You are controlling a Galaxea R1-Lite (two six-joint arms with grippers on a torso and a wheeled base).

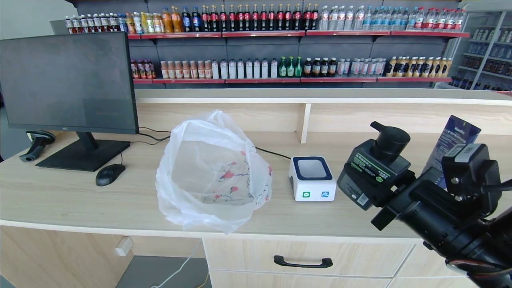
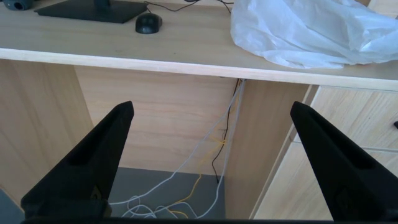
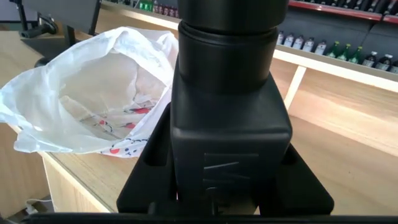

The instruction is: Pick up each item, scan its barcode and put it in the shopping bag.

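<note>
Head view: right gripper [image 1: 396, 186] clamps bottle [image 1: 374, 170] near scanner [image 1: 312, 178].
Tilt the likely barcode [image 1: 362, 199] down over it; left fingers [image 2: 93, 162] spread wide.

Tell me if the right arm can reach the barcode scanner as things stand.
Probably yes: the right gripper, holding the black pump bottle, hangs beside the barcode scanner, with only counter between.
</note>
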